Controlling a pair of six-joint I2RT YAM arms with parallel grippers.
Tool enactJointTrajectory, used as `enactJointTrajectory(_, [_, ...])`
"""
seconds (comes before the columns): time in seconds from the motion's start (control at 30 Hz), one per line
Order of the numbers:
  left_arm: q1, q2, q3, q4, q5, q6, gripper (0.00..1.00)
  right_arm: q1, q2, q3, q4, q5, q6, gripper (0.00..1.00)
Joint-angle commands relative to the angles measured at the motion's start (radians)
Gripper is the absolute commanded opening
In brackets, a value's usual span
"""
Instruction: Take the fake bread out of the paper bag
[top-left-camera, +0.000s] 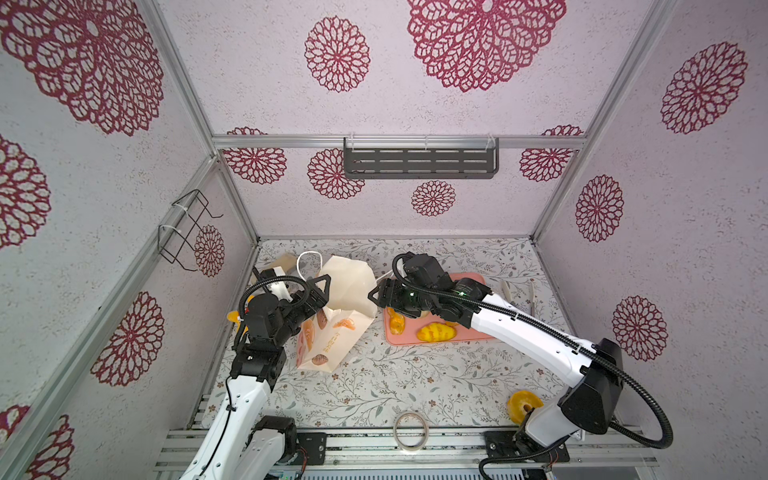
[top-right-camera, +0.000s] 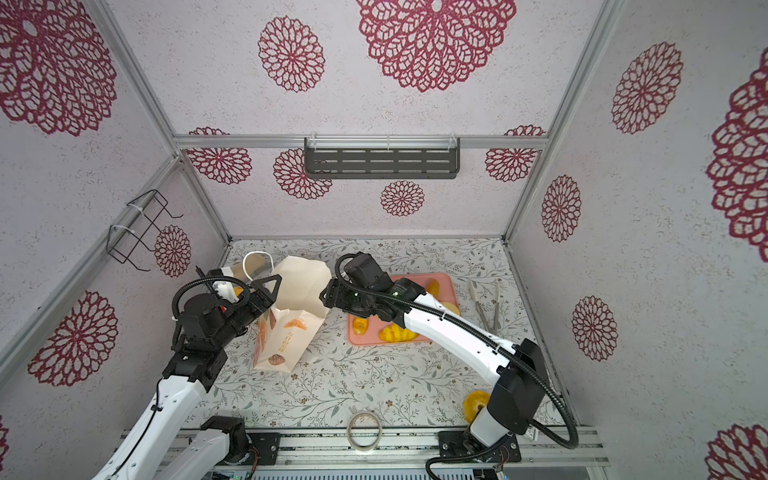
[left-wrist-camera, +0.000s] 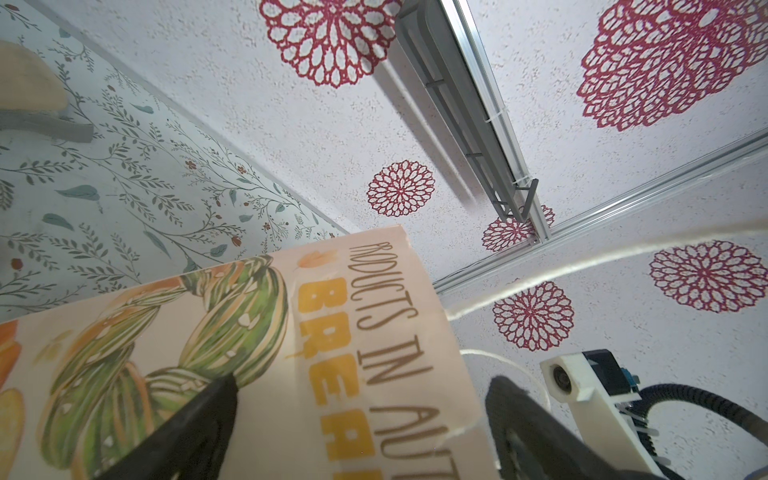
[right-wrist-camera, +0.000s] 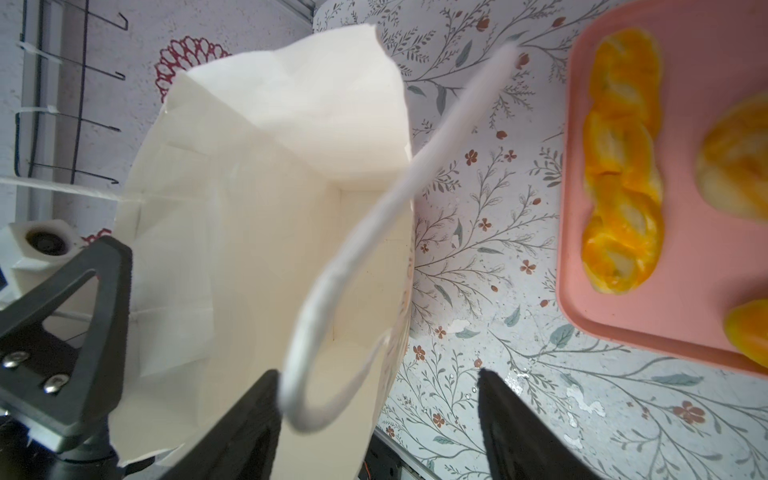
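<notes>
Cream paper bag (right-wrist-camera: 249, 208) gapes; right gripper (right-wrist-camera: 378, 417) apparently straddles its handle (right-wrist-camera: 415, 166).

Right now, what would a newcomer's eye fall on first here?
The cream paper bag standing open left of centre, with both grippers at its mouth: the left gripper straddles its wall, the right gripper brackets its white cord handle. Next, glossy yellow fake bread on the pink tray to its right.

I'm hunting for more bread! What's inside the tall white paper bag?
The right wrist view shows only bare cream paper inside the tall white paper bag. Its white cord handle hides part.
</notes>
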Motion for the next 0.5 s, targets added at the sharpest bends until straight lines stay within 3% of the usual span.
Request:
enactJointTrajectory(0.0, [-0.005,-0.015,-0.003,0.037,0.013,-0.003,0.97,0.011,0.017,0.047,0.023,0.003,0.019,0.7])
enactJointTrajectory(0.07, [-0.006,-0.015,-0.003,0.041,0.014,-0.004,0.97,0.015,0.03,0.051,0.019,0.005,0.02,0.68])
enactJointTrajectory(0.23, [-0.009,-0.014,-0.003,0.048,0.015,-0.009,0.97,0.024,0.067,0.076,0.035,-0.009,0.012,0.51])
enactJointTrajectory(0.27, [-0.01,-0.014,-0.005,0.054,0.017,-0.012,0.97,0.026,0.071,0.076,0.057,-0.022,0.004,0.44])
enactJointTrajectory(0.37, [-0.012,-0.015,-0.009,0.076,0.034,-0.026,0.98,0.026,0.078,0.071,0.097,-0.039,0.006,0.12])
enactJointTrajectory(0.47, [-0.013,-0.024,-0.012,0.085,0.045,-0.037,0.97,0.025,0.098,0.108,0.041,-0.017,-0.021,0.0])
